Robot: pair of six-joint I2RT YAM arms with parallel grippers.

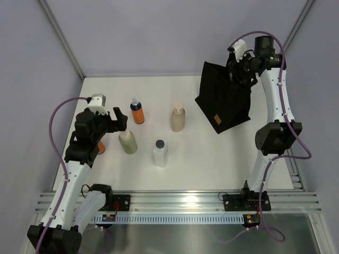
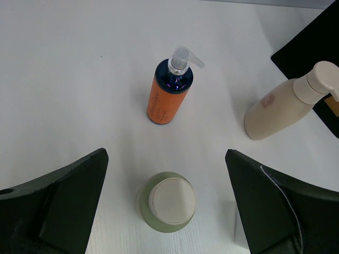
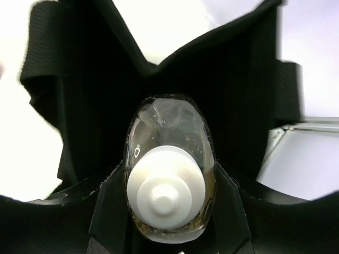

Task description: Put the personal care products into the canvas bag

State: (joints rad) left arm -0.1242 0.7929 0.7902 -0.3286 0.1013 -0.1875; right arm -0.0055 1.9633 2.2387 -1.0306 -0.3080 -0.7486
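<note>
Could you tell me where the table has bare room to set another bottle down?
Bare table lies along the far edge behind the orange pump bottle and beige bottle, and at near right between the white bottle and the canvas bag. It is crowded around the olive-green bottle, under the open left hand.

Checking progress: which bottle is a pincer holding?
The clear, amber-filled, white-capped bottle, gripped by the right pincer over the black canvas bag; the others stand free.
</note>
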